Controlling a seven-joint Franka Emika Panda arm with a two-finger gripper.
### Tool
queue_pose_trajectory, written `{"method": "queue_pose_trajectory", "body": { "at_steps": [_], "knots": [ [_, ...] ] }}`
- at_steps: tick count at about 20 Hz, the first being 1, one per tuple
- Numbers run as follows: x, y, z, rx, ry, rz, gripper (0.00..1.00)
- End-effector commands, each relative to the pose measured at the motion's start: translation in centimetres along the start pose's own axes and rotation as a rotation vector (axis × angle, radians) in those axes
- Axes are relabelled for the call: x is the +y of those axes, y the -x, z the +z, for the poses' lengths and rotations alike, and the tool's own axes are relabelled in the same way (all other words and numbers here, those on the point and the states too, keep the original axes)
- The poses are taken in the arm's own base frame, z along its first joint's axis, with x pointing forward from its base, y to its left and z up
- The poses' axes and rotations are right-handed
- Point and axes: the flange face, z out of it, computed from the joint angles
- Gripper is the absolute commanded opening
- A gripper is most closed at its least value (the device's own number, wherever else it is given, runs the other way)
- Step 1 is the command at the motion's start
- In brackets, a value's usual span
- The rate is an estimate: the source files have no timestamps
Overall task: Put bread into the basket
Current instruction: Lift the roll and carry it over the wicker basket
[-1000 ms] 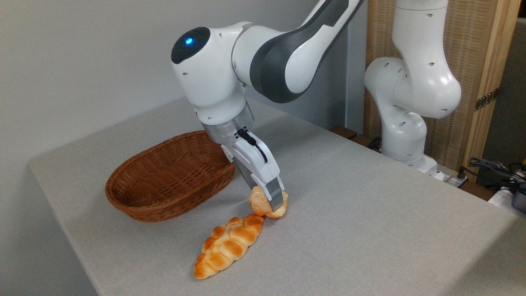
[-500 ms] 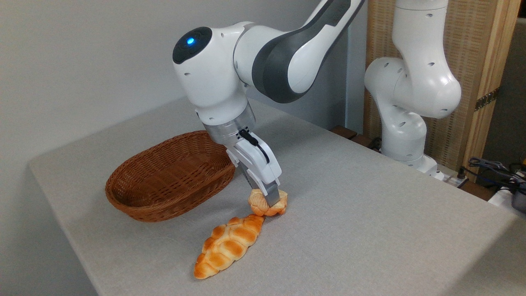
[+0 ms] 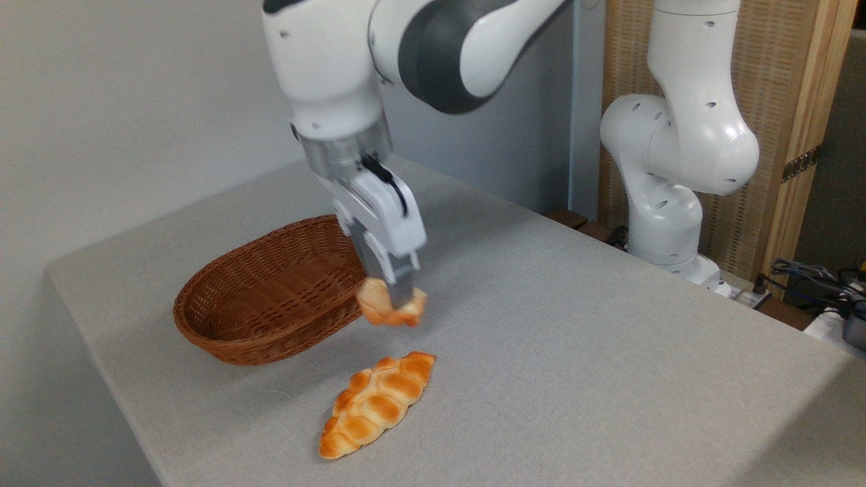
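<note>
The bread [image 3: 379, 308], a small round bun with a pale top and orange underside, hangs in the air just right of the basket's near-right rim. My gripper [image 3: 396, 301] is shut on it, fingers pointing down and squeezing it at the middle. The basket [image 3: 270, 297], an oval brown wicker one with low sloping sides, stands on the table to the left with nothing visible inside. The bun is above table level, slightly blurred, and its far side is hidden behind the finger.
A long braided golden loaf [image 3: 377, 404] lies on the grey table [image 3: 575, 352] in front of the gripper. The arm's white base [image 3: 666, 203] stands at the table's far right edge, with cables [image 3: 818, 277] beyond.
The gripper closed on the bun on the table, then lifted it up and to the left toward the basket. The braided loaf and basket stayed put.
</note>
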Motion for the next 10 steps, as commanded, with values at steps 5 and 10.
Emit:
{"method": "queue_pose_trajectory", "body": {
  "at_steps": [5, 10],
  "knots": [
    [4.3, -6.7, -3.7, 0.180, -0.010, 0.089, 0.96],
    [5.2, -10.0, -1.3, 0.187, -0.028, 0.104, 1.00]
  ]
}}
